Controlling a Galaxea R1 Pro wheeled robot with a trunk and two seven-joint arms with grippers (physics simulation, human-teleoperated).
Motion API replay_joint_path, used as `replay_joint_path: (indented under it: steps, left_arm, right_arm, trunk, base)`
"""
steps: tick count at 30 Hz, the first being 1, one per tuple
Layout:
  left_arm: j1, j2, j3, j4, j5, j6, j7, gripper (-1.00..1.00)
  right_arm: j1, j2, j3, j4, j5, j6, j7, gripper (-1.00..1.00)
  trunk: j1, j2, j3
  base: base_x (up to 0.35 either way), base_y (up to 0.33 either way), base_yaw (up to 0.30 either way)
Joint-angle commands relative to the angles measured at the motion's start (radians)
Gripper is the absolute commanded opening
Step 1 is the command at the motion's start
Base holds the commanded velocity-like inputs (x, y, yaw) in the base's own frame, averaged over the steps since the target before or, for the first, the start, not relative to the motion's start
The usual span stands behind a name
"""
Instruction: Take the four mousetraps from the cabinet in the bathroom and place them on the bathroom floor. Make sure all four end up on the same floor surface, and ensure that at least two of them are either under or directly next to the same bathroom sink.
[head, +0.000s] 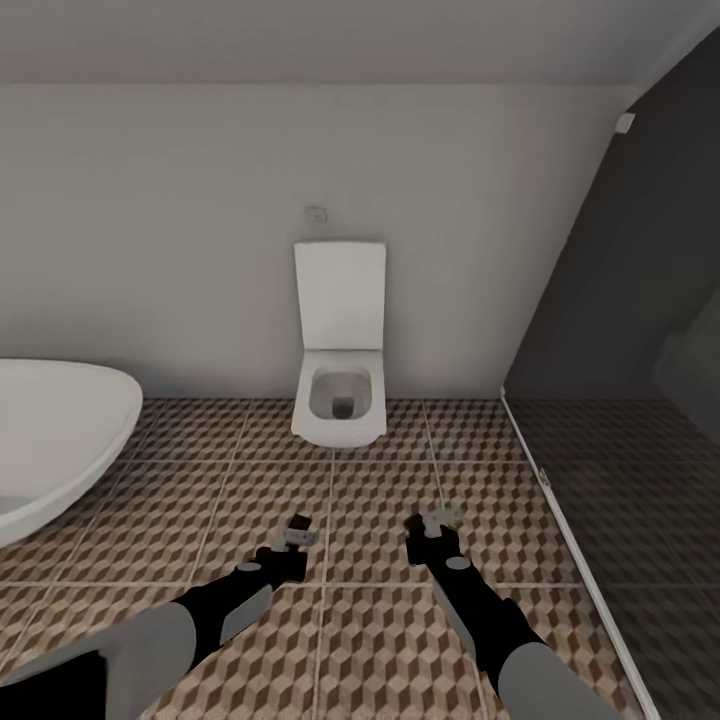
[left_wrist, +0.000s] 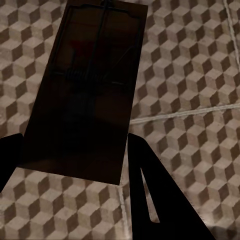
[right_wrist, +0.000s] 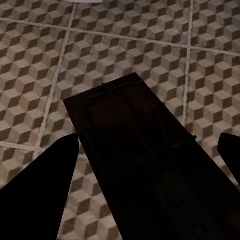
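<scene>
One mousetrap (left_wrist: 87, 95) sits clamped in my left end effector (head: 292, 540), another mousetrap (right_wrist: 145, 160) clamped in my right end effector (head: 432, 525), both above the bathroom floor (head: 380, 620) before the toilet (head: 340, 395).

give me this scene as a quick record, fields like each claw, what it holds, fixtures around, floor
left claw: shut on a mousetrap, held over the tiles
right claw: shut on a second mousetrap, also above the tiles
floor: bathroom floor, cube-pattern tiles
ahead: white toilet, lid up, against the wall
robot's left: white bathtub, partly in frame
robot's right: dark glass shower screen
sink: cannot place it from these views
</scene>
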Motion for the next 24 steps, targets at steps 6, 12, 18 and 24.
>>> replay_joint_path:
  steps: [6,12,18,24]
  left_arm:
    - [-0.001,0.002,-0.008,-0.006,0.002,0.002,0.017,-1.00]
    - [-0.001,0.001,-0.008,-0.006,0.002,0.000,0.017,-1.00]
    - [-0.001,0.002,-0.010,-0.005,0.002,-0.103,0.015,-1.00]
    - [-0.001,-0.004,-0.005,-0.004,0.001,-0.162,0.035,-1.00]
  right_arm:
    - [0.000,0.000,0.006,-0.002,-0.001,0.001,-0.007,-1.00]
    - [0.000,0.000,0.006,0.000,-0.001,-0.068,-0.005,-1.00]
    - [-0.001,-0.008,0.006,0.001,0.001,-0.157,-0.003,-1.00]
    - [-0.001,-0.006,0.025,0.005,0.011,-0.250,-0.003,-1.00]
  trunk:
    - [0.023,-0.043,-0.029]
    - [0.046,-0.085,-0.057]
    - [0.054,-0.099,-0.067]
    - [0.054,-0.099,-0.067]
  base:
    - [0.000,0.000,0.000]
    - [0.000,0.000,0.000]
    - [0.000,0.000,0.000]
    - [0.000,0.000,0.000]
